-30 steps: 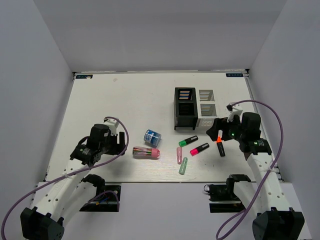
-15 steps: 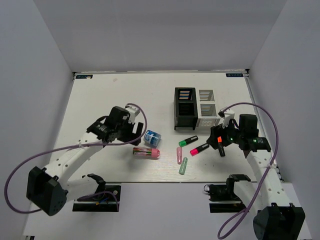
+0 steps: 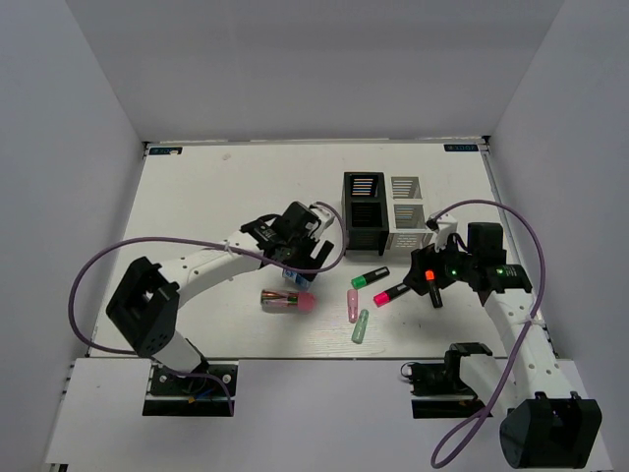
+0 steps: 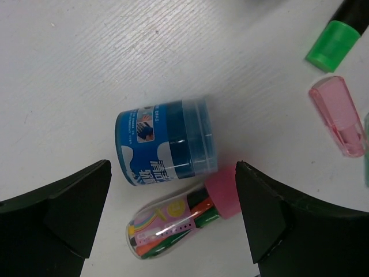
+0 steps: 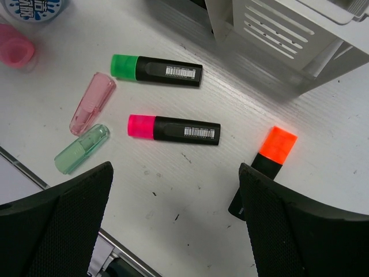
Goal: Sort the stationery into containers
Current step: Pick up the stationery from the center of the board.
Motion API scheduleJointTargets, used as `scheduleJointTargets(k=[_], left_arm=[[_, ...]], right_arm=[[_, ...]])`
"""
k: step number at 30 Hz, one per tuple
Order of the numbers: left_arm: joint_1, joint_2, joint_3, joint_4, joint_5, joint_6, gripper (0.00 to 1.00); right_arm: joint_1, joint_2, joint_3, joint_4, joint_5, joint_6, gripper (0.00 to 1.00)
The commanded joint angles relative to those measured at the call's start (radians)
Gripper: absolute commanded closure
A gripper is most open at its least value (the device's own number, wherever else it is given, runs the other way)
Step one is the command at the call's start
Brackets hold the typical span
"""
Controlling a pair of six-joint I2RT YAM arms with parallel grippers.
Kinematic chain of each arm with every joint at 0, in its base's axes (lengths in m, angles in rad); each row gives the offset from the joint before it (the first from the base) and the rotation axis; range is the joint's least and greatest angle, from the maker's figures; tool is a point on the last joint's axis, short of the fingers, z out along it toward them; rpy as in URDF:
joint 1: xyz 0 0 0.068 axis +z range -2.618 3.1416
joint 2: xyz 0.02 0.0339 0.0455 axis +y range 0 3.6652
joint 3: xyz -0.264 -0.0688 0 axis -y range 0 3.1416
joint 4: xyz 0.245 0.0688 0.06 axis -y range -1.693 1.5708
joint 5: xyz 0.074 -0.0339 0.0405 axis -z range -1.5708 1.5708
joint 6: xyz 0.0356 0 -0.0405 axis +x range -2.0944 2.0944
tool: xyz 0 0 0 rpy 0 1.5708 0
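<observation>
White worktop (image 3: 216, 197), white walls (image 3: 295, 69) round it. Wide open and empty: left claw (image 4: 173, 167) over blue tub (image 4: 164, 141), near-left of black box (image 3: 363, 211); right claw (image 5: 176, 167) near-right of it. Top view: tub mostly hidden under arm (image 3: 206, 264). Wrist view: orange highlighter (image 5: 266, 161) partly behind claw finger.

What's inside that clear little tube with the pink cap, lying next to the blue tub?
Through the clear tube you can see thin orange, green and pink pieces lying lengthwise. Its printed label and pink cap cover the rest, so I can't tell what they are.
</observation>
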Motion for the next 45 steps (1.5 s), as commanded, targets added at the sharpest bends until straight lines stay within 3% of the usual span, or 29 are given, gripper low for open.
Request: scheduleJointTargets(k=[1, 27, 33, 36, 37, 42, 43, 45], left_arm=[[-0.002, 0.006, 0.046, 0.029, -0.075, -0.006, 0.01], [-0.062, 0.107, 0.040, -0.012, -0.157, -0.079, 0.01], [-0.062, 0.130, 0.055, -0.044, -0.175, -0.090, 0.05], [-0.062, 0.128, 0.051, -0.043, -0.174, -0.095, 0.14], [-0.062, 0.125, 0.054, -0.040, -0.175, -0.093, 0.24], [-0.062, 0.139, 0.075, -0.057, -0.166, -0.096, 0.51], [-0.062, 0.138, 0.078, -0.058, -0.161, -0.096, 0.64], [-0.062, 0.130, 0.083, -0.063, -0.157, -0.099, 0.78]], right_arm=[[0.009, -0.003, 0.040, -0.003, 0.002, 0.005, 0.09], [0.044, 0.000, 0.041, 0.006, 0.049, 0.008, 0.09], [0.042, -0.001, 0.043, 0.004, 0.051, 0.006, 0.09], [0.041, -0.001, 0.041, 0.008, 0.054, 0.008, 0.09], [0.041, -0.001, 0.041, 0.008, 0.056, 0.008, 0.09], [0.042, -0.004, 0.040, 0.008, 0.056, 0.006, 0.09], [0.042, -0.004, 0.040, 0.008, 0.057, 0.006, 0.09], [0.045, -0.006, 0.040, 0.008, 0.056, 0.005, 0.09]])
